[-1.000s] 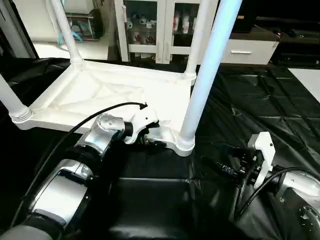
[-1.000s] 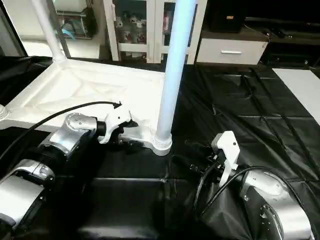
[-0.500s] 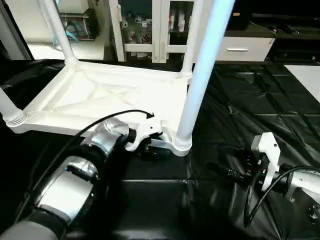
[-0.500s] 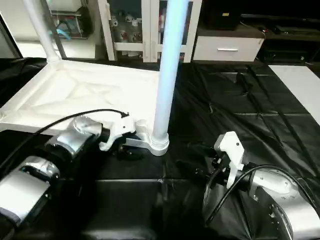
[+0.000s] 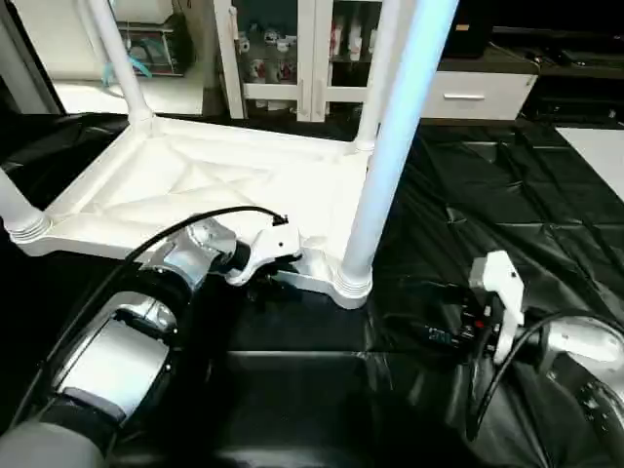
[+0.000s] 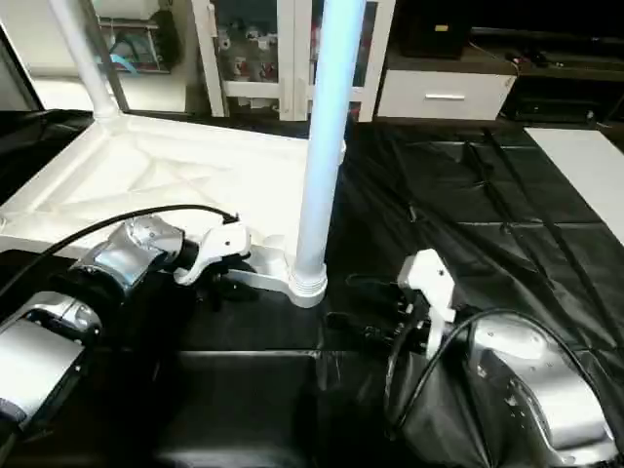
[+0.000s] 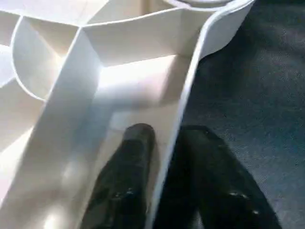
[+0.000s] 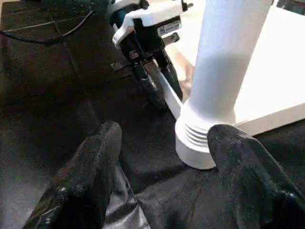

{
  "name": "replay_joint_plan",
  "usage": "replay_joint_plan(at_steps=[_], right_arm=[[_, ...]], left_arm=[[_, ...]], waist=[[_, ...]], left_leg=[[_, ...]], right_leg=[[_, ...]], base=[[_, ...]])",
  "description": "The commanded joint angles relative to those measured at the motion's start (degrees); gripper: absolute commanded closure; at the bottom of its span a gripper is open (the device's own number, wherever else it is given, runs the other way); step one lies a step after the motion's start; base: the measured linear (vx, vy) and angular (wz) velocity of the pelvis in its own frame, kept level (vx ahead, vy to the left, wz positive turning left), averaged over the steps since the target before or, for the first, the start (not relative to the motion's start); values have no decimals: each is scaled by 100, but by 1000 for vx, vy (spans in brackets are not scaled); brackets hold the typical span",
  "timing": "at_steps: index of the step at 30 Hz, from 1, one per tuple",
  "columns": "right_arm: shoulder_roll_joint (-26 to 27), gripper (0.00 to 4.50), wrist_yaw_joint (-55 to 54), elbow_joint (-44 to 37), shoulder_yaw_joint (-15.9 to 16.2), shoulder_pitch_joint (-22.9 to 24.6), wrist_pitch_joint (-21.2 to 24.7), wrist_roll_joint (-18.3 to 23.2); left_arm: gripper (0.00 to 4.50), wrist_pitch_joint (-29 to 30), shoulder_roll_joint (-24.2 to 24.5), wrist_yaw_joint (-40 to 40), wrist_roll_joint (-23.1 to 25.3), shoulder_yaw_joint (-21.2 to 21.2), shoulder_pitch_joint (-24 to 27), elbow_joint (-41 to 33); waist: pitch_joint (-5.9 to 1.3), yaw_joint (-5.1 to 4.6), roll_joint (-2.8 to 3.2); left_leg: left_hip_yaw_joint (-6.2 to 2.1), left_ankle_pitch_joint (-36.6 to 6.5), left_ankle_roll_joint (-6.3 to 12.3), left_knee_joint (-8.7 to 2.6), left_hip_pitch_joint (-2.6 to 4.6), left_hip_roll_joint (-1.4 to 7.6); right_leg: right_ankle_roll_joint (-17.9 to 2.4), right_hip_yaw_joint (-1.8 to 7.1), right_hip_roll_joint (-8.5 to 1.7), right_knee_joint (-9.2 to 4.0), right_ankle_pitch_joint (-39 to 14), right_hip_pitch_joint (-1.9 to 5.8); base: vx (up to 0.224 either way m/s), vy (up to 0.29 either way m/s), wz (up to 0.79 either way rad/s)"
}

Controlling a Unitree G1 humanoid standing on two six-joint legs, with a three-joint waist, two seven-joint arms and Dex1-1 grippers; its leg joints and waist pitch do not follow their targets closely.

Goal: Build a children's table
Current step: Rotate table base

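Observation:
The white tabletop [image 5: 195, 185] lies upside down on the black sheet, its ribbed underside facing up. Several white legs stand in its corner sockets; the near right leg [image 5: 390, 146] is closest to me. My left gripper [image 5: 268, 288] is at the near rim beside that leg's socket. In the left wrist view one black finger [image 7: 128, 181] is inside the rim and the other outside, both closing on the wall [image 7: 167, 157]. My right gripper [image 8: 164, 136] hovers low over the sheet, open, its fingers spread toward the base of the near right leg [image 8: 209, 138], not touching it.
A black sheet [image 5: 507, 195] covers the floor around the table. A white glass-door cabinet [image 5: 292, 49] and a drawer unit [image 5: 478, 93] stand behind it. A pale floor patch [image 5: 600, 146] shows at the far right.
My left gripper's fingers have closed in on the tabletop's near rim. My right gripper has stayed about where it was. The camera has shifted a little.

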Motion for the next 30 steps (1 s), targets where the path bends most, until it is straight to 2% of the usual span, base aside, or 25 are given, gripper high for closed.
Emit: replay_joint_plan(at_steps=[1,3,4,10,13,19,23,25,26,27,28,29,30], right_arm=[[-4,132,51,42,34,-48,-62,-37],[17,132,105,71,90,-59,-98,-65],[24,132,132,91,122,-62,-121,-82],[33,132,184,150,161,-114,-154,-89],[34,132,203,177,163,-120,-179,-98],[118,132,92,91,168,-39,-208,-94],[166,132,-25,-35,148,88,-199,-74],[205,132,-129,-137,112,220,-185,-61],[214,132,-143,-157,100,245,-179,-59],[227,132,-181,-187,76,292,-175,-75],[233,132,-193,-194,65,307,-170,-72],[243,132,-210,-205,49,327,-161,-68],[253,132,-232,-222,34,353,-146,-60]], left_arm=[[338,-85,28,-65,87,-62,-89,-2],[343,-145,-3,-182,99,-94,-76,-50],[362,-195,-14,-194,116,-114,-68,-68],[405,-288,-47,-266,197,-134,-90,-28],[422,-180,-40,-322,229,-133,-94,-24],[445,749,56,-4,300,-99,159,-292],[450,1482,93,277,113,174,622,-972],[450,2000,231,472,55,346,1306,-2029],[450,2132,254,499,48,376,1449,-2273],[450,2473,309,524,90,402,1741,-2797],[450,2518,323,522,85,411,1850,-2979],[450,2583,343,520,78,424,2009,-3242],[450,2823,361,518,46,449,2244,-3672]], waist=[[-391,23,-82],[-386,30,-85],[-387,31,-84],[-409,35,-99],[-396,35,-102],[-381,13,-31],[-377,-11,-21],[-373,-45,-16],[-363,-66,-22],[-363,-130,-45],[-363,-130,-45],[-341,-174,-21],[-332,-187,-31]], left_leg=[[-178,-693,508,-444,173,493],[-175,-797,476,-452,173,488],[-172,-803,466,-451,176,490],[-160,-614,538,-431,168,487],[-151,-681,549,-434,155,481],[-150,-987,357,-460,179,485],[-147,-1044,301,-480,179,498],[-154,-1080,334,-497,164,513],[-156,-1062,365,-498,142,505],[-130,-1130,395,-493,160,487],[-130,-1130,395,-493,160,487],[-141,-1246,378,-499,134,466],[-133,-1316,363,-502,150,462]], right_leg=[[-1691,250,-502,-316,417,179],[-1674,253,-509,-333,301,181],[-1669,254,-506,-329,299,178],[-1690,252,-498,-285,638,185],[-1688,261,-508,-300,536,189],[-1707,277,-491,-334,262,179],[-1739,283,-477,-334,282,188],[-1701,293,-490,-339,199,211],[-1675,293,-486,-349,163,212],[-1618,301,-467,-394,-175,189],[-1618,301,-467,-394,-175,189],[-1475,305,-465,-439,-734,182],[-1420,314,-454,-476,-936,156]], base=[[0,0,0],[0,0,0],[0,0,0],[0,0,0],[0,0,0],[0,0,0],[0,0,0],[0,0,0],[0,0,0],[0,0,0],[0,0,0],[0,0,0],[0,0,0]])
